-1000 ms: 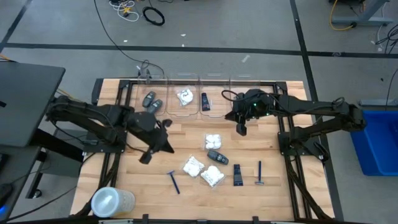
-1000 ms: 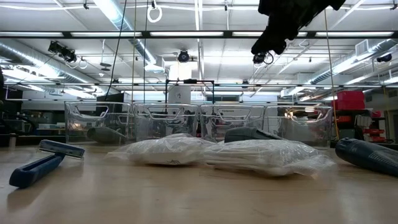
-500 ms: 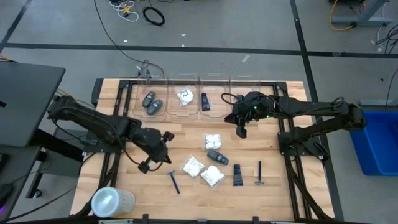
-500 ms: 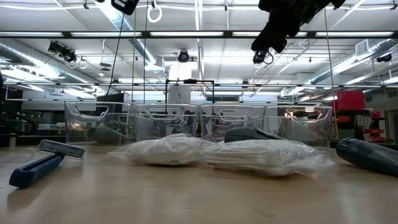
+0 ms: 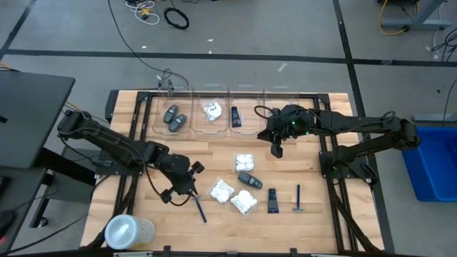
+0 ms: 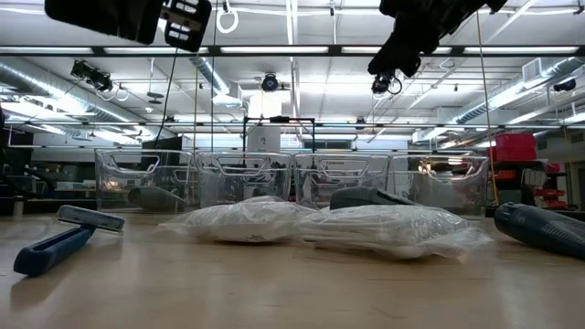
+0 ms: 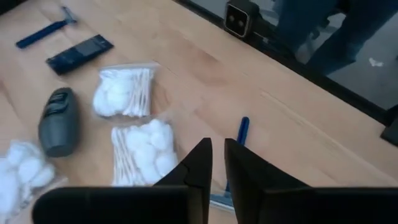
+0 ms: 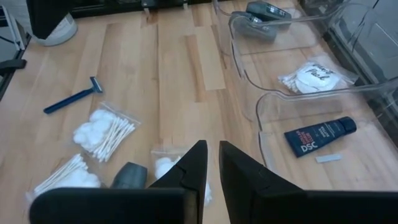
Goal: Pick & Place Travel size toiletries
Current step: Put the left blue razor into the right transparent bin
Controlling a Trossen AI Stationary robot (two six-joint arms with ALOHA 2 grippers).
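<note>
Your left gripper [image 5: 187,180] hung low over the table [image 5: 214,221] with its fingers [image 7: 200,163] nearly together, a narrow slit between them and nothing in it; a blue razor [image 5: 200,208] lay just beyond and below its tips, and the round container [image 5: 129,231] stood well off to its near-left side. To the right of that gripper lay two white packets [image 5: 221,190] of cotton swabs, a third packet [image 5: 245,161] and a grey case [image 5: 249,179], all apart from it. Further right you had a black tube [image 5: 273,200] and a second razor [image 5: 298,199] lying flat. Your right gripper [image 5: 276,148] hovered above the table by the clear bins [image 5: 246,107], its fingers [image 8: 194,163] close together and empty; in the bins beside it lay two cases [image 5: 173,117], a packet [image 5: 212,111] and a tube [image 5: 235,116].
</note>
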